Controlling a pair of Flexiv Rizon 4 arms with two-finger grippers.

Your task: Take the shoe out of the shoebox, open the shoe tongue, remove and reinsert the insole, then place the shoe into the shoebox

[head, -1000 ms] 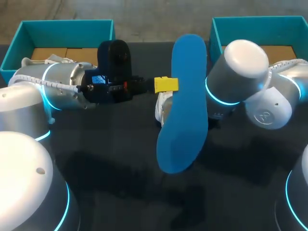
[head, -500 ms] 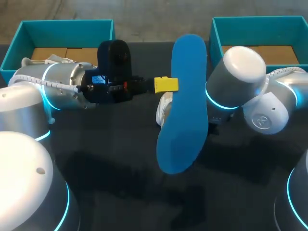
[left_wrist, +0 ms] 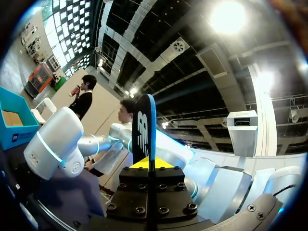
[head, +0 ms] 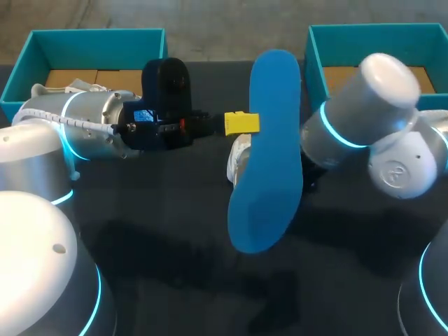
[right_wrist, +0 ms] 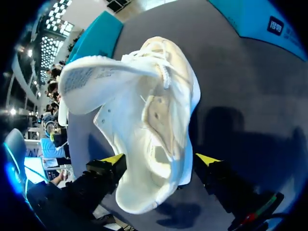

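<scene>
In the head view, the blue insole is shown broad side on, raised above the dark table. It is pinched at one long edge by the left gripper, carried on the left arm. Only a sliver of the white shoe is seen, as most of it is covered by the insole directly in front of it. The left shoebox is set well apart from the shoe on one side and the right shoebox on the other, so the shoe is outside both. The right arm is seen just beside the shoe, but its end is hidden behind the insole and its own joint, and no fingers can be made out there.

In the left wrist view, the insole is seen edge on, as a thin dark blade standing up from between the clamped fingers. Only a small wedge of yellow is shown at its foot. The shoe is not taken in by this view.

In the right wrist view, the shoe is shown nearly whole. Its tongue is folded out away from the opening, so that the inside is laid bare. The heel end is grasped by the right gripper, with one yellow tip laid against each side. The toe is not covered by the tongue. Whether the sole is resting on the table cannot be told.
</scene>
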